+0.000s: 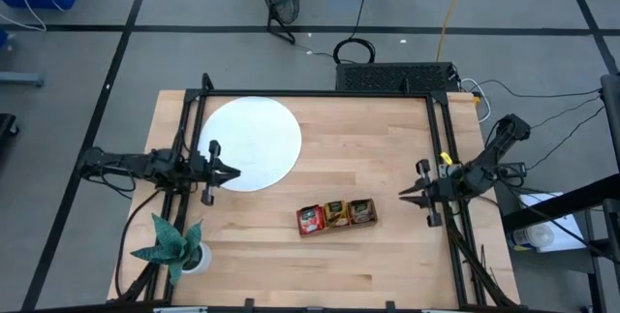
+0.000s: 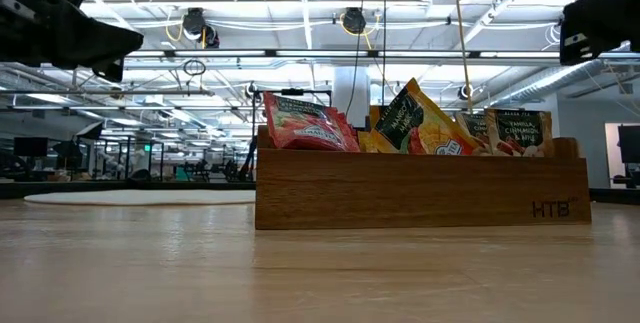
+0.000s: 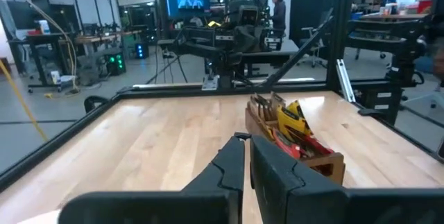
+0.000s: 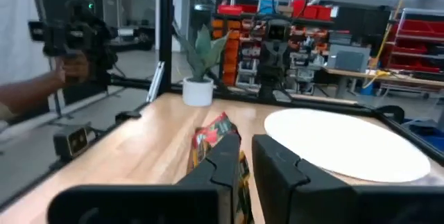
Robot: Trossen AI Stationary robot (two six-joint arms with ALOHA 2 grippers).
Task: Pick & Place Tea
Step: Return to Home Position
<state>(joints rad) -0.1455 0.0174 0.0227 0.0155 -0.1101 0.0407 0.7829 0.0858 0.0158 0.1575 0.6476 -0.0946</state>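
Brown wooden 3-compartment tray (image 2: 420, 198) sits just 5 o'clock of the pale wooden table's (image 1: 387, 139) middle, holding the small square tea sachets (image 2: 305, 125): red at its 9 o'clock end, orange-yellow in the middle, dark-wrapped at 3 o'clock. The left gripper (image 1: 235, 172) hovers at the table's 9 o'clock and the right gripper (image 1: 403, 195) at 3 o'clock, both empty, jaws together. Farthest, the round white disc (image 1: 250, 142) lies flat at 10 o'clock.
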